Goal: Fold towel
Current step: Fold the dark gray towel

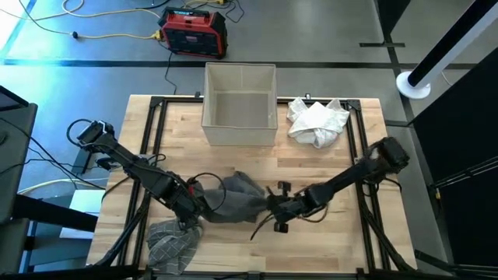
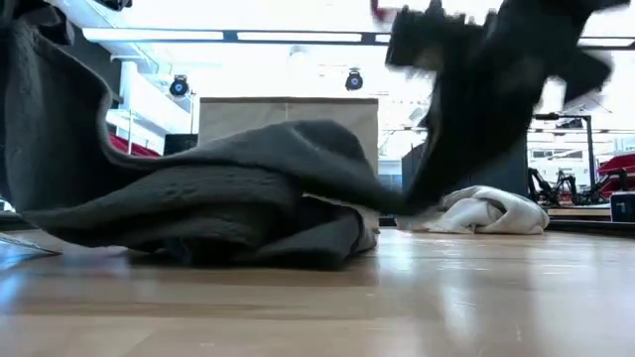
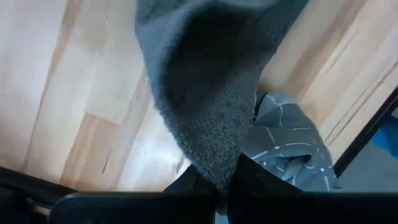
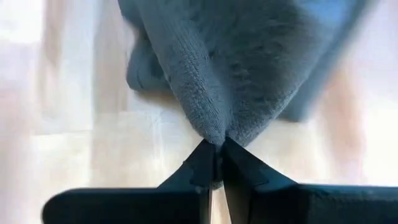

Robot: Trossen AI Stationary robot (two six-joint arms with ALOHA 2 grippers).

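Observation:
A dark grey towel [image 1: 233, 196] lies bunched in the middle of the wooden table [image 1: 327, 249], between my two grippers. My left gripper [image 1: 193, 208] is at the towel's left end, pointing down and shut on it. That end rises off the table in the low view, while the towel's bulk [image 2: 218, 213] rests on the wood. My right gripper [image 1: 272, 204] is at the towel's right end and is shut on it too. My left gripper pinches the towel's left end [image 3: 214, 168] between its two fingers from above, pointing down. The cloth spreads away below the fingers, lifted at this end and trailing down to the heap on the table. One layer or several, I cannot tell. My right gripper pinches a bunched tip of the towel's right end [image 4: 214, 138] between its two fingers. It comes slanting down from the table's right side. The cloth fans out from the fingertips toward the heap, drawn up slightly off the wood [image 2: 382, 193].
A grey checked cloth [image 1: 171, 241] lies at the near left, close under my left gripper. An open box [image 1: 240, 105] stands at the far middle, with a crumpled white cloth [image 1: 317, 120] to its right. Black frame rails [image 1: 152, 148] run along the table's edges.

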